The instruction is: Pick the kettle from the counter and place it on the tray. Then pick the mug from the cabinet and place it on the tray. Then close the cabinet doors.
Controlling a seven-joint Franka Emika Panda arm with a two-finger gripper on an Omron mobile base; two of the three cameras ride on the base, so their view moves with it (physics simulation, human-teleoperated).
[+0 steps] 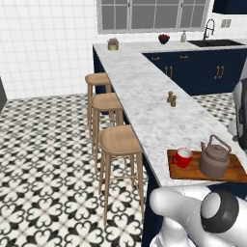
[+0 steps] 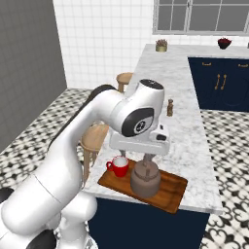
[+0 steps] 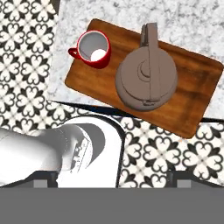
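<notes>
A brown-grey kettle (image 1: 213,161) (image 2: 145,181) (image 3: 146,74) stands upright in the middle of the reddish-brown wooden tray (image 1: 193,172) (image 2: 172,187) (image 3: 192,87). The small red mug (image 1: 183,157) (image 2: 118,167) (image 3: 92,48) sits on the same tray, at the end nearest the stools, apart from the kettle. The tray lies at the near end of the marbled counter (image 1: 144,96) (image 2: 180,82) (image 3: 197,22). My gripper (image 2: 134,155) (image 3: 113,178) hangs above the tray, open, its fingers wide apart with nothing between them. The cabinet and its doors are in view.
Three wooden stools (image 1: 118,140) line the counter's left side over patterned floor. Two small shakers (image 1: 171,99) (image 2: 170,108) stand mid-counter. A potted plant (image 1: 113,44), a dark bowl (image 1: 164,38) and a sink with a tap (image 1: 214,42) are at the far end.
</notes>
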